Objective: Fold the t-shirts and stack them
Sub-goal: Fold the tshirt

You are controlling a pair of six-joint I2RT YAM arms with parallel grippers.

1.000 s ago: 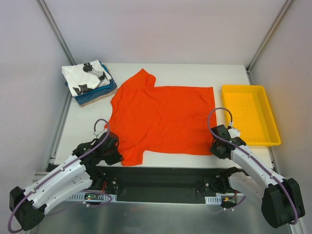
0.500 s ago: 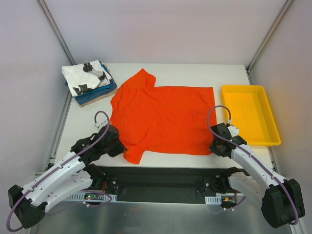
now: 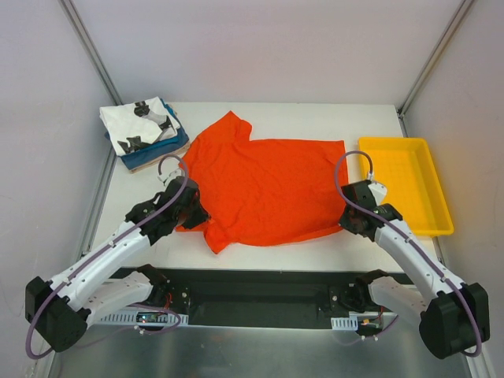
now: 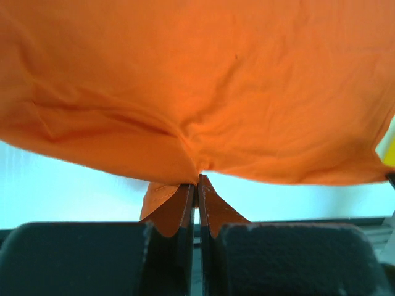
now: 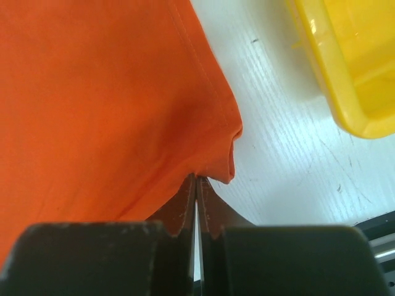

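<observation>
Top external | arms angled inward | left claw point(image 3: 198, 217), right claw point(image 3: 347, 221) apparently clamping orange tee point(image 3: 268, 185)

- The right tool point(image 5: 195, 185) is pinched closed on the bunched hem corner of the orange-red tee point(image 5: 92, 92).
- White surface point(image 5: 290, 179) shows right of the tee.
- A yellow plastic tray point(image 5: 352, 80) lies further right, apart from the cloth.

The top camera looks down from the near side over the whole table point(image 3: 299, 114). Both wrist cameras sit very near the orange-red tee point(image 3: 268, 189), which all three views share.
</observation>
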